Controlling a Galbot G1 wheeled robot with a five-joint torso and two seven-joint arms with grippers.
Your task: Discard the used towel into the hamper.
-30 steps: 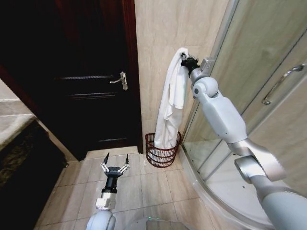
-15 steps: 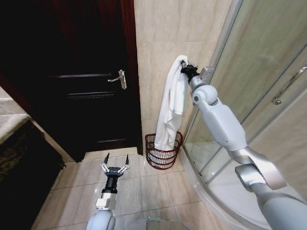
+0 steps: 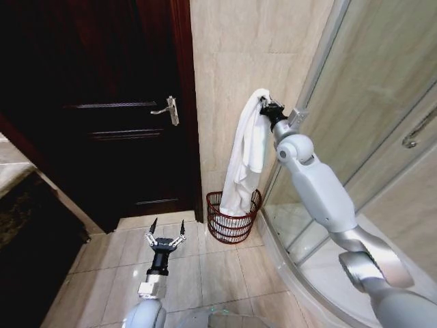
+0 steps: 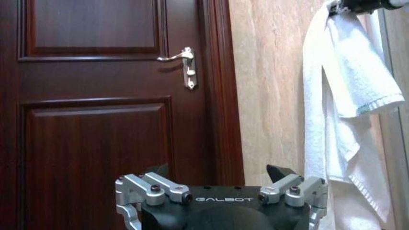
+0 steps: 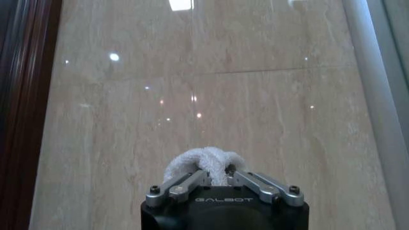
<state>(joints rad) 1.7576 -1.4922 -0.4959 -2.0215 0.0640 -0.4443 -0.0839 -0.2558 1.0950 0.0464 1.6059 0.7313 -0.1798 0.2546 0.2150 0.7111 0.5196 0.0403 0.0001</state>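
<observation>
Your right claw (image 3: 263,104) is clamped on the white towel (image 3: 247,156), with the hamper (image 3: 233,217) right below. Your left claw (image 3: 164,237) waits low, fingers apart.

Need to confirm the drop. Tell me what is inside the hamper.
The white towel's lower end hangs into the hamper, its top pinched in the right tool. The towel and the weave hide the hamper's bottom.
</observation>
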